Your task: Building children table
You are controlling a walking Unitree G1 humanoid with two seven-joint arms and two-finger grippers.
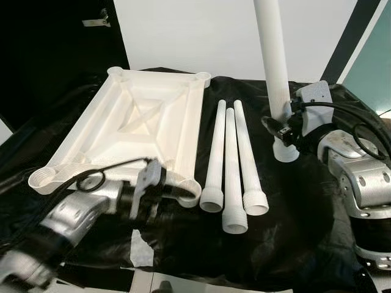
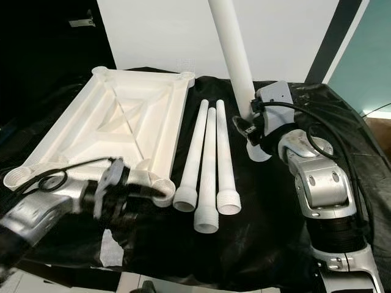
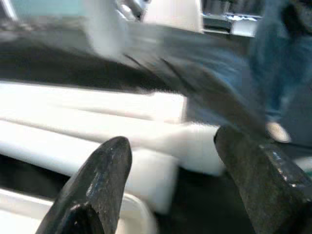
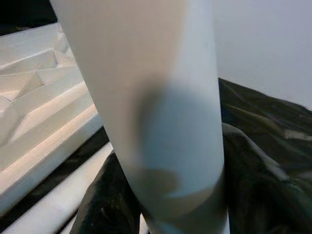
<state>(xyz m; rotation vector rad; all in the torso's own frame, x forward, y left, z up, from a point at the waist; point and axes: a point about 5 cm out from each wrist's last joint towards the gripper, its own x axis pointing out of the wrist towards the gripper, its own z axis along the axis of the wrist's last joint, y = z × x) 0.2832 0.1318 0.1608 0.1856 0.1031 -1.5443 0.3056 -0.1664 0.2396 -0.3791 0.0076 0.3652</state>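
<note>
White tabletop (image 1: 143,119) lay upside down on the black-covered counter (image 1: 293,232), ribbed underside up, threaded sockets at its corners. Just to its right, three white legs (image 1: 231,168) lay side by side, touching or nearly so, threaded ends toward the robot. The right claw (image 1: 282,129) was clamped on a fourth leg (image 1: 274,55), gripped low near its threaded end; that leg stood nearly upright, tilted slightly, its bottom end at or just above the black cover, right of the three lying legs and apart from them. In the right wrist view the held leg (image 4: 161,112) sat close to the lens with the tabletop (image 4: 34,107) beyond it. The left claw (image 1: 156,189) was at the tabletop's near edge by the near-right corner socket, motion-blurred; left wrist view showed its fingers (image 3: 97,180) spread apart, white plastic between them, nothing gripped. White wall (image 1: 208,30) behind the counter.
</note>
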